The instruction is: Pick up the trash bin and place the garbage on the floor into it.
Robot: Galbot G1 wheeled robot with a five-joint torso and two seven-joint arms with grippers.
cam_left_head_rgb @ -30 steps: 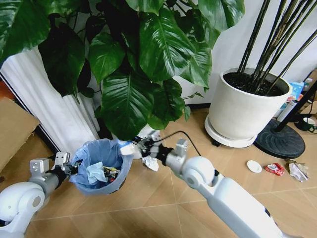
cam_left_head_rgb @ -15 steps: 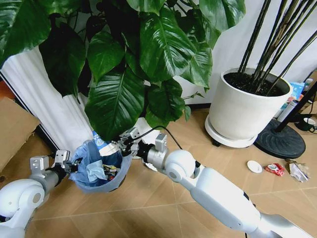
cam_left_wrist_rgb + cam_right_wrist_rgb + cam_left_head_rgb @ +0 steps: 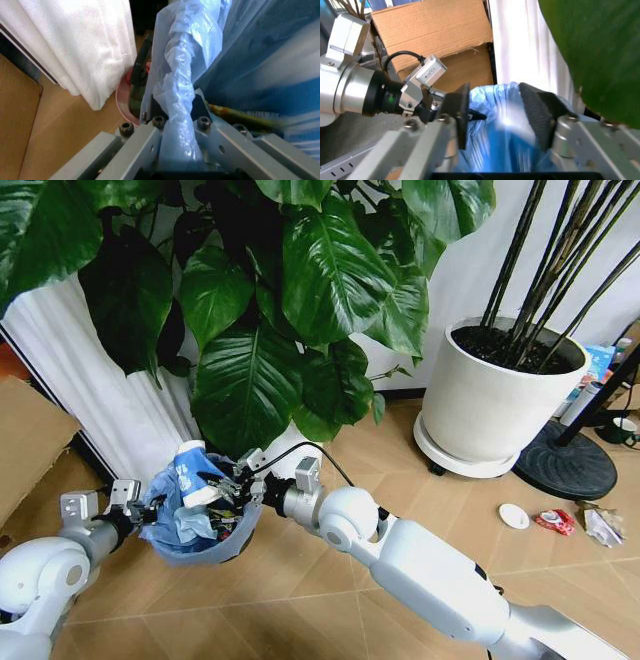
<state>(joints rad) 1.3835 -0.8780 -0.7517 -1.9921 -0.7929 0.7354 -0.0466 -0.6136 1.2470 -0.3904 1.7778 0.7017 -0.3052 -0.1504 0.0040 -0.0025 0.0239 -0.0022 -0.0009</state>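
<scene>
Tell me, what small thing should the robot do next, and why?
Probably draw the right gripper back from the bin. Its jaws stand open in the right wrist view, and the cup already sits at the bin's mouth, while the left gripper holds the rim. More litter, like the lid, waits on the floor.

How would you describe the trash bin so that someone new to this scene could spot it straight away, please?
Start at the big-leaved plant by the white curtain and look down below its lowest leaves. The trash bin hangs there, its rim clamped by the left pincer. Unlike the large white plant pot farther right, it is small, dark and lined with a crinkled light-blue bag.
</scene>
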